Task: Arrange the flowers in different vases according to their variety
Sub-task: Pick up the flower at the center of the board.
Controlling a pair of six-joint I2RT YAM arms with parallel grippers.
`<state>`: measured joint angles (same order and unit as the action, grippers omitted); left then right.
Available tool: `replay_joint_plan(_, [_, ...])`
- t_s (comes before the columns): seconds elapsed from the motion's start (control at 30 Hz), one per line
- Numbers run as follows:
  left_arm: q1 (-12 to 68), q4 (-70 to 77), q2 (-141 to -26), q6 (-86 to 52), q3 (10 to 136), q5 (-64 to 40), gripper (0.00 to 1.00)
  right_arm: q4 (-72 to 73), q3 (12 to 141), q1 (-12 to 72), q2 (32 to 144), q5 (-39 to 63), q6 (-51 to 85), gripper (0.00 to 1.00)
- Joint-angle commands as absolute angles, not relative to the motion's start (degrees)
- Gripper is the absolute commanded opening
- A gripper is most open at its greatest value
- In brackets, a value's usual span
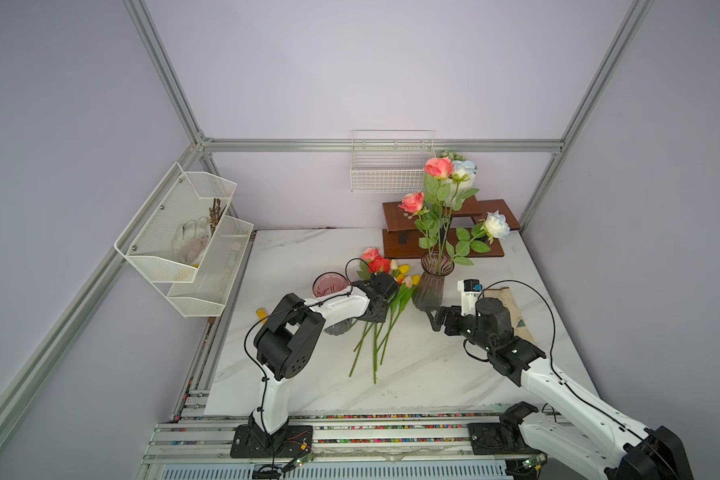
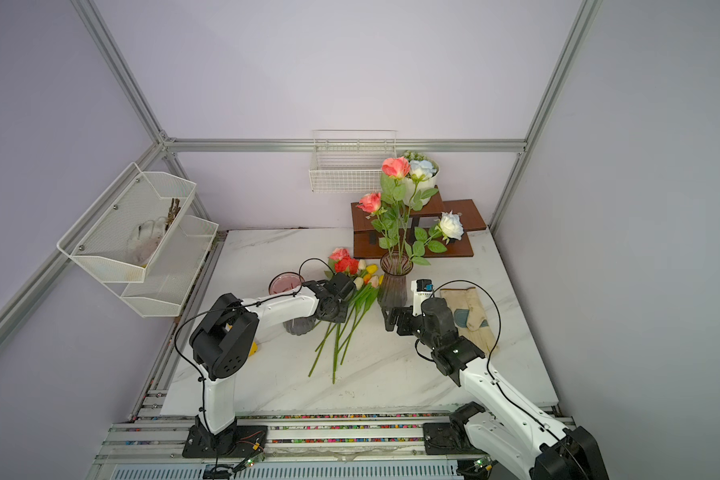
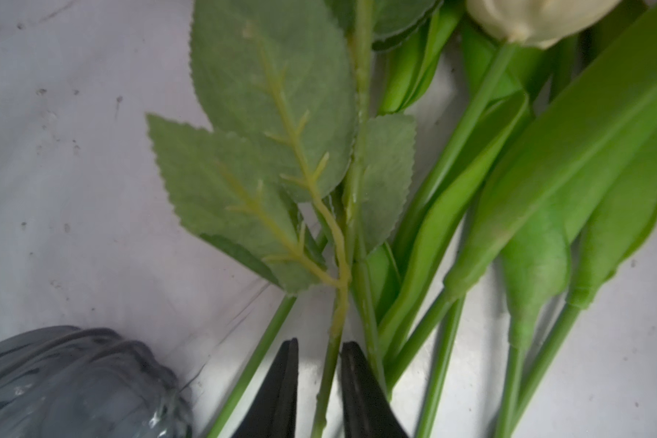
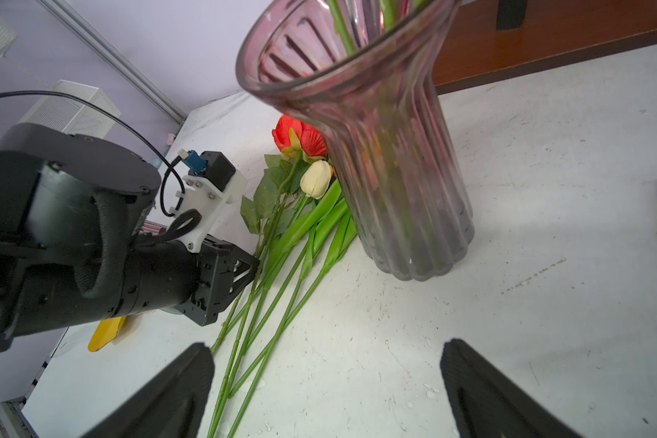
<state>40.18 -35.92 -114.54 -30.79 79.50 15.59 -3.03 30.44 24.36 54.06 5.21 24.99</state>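
Observation:
A loose bunch of flowers lies mid-table: a red rose (image 1: 379,264), a pink rose (image 1: 370,253) and several tulips (image 1: 404,276), with their stems (image 1: 375,345) fanned toward the front. My left gripper (image 3: 320,341) is down over the bunch, its jaws narrowly open around one rose stem (image 3: 329,364), which touches one finger only. One ribbed vase (image 1: 329,284) stands partly behind the left arm. The other vase (image 4: 395,170) holds pink roses (image 1: 438,167), a white rose (image 1: 496,224) and a pale-blue one (image 1: 464,169). My right gripper (image 4: 327,343) hovers wide open in front of it, holding nothing.
A brown wooden stand (image 1: 400,245) with a white pot (image 2: 427,187) sits at the back right. A wire basket (image 1: 391,166) hangs on the back wall and mesh shelves (image 1: 184,232) on the left. A glove (image 2: 470,316) lies right of the right arm, a yellow object (image 4: 105,333) near the left arm.

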Motion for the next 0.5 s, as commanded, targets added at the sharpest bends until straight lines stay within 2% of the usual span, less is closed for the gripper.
replay_joint_plan(0.0, [39.8,-35.1,-115.3,-29.6,81.6,15.6,0.17,-2.5,30.5,24.1,54.5,4.7,24.3,0.99])
replay_joint_plan(0.1, [39.8,-35.1,-114.7,-29.3,81.6,15.6,0.05,-2.5,30.5,24.1,54.4,4.9,24.3,0.99])
replay_joint_plan(0.17, [39.8,-35.6,-113.4,-29.1,81.4,16.0,0.0,-2.5,30.5,24.1,54.5,4.8,24.2,0.99])
replay_joint_plan(0.47, [40.7,-36.9,-96.4,-28.2,77.7,20.0,0.0,-1.5,30.2,24.1,54.8,6.7,24.1,0.99])
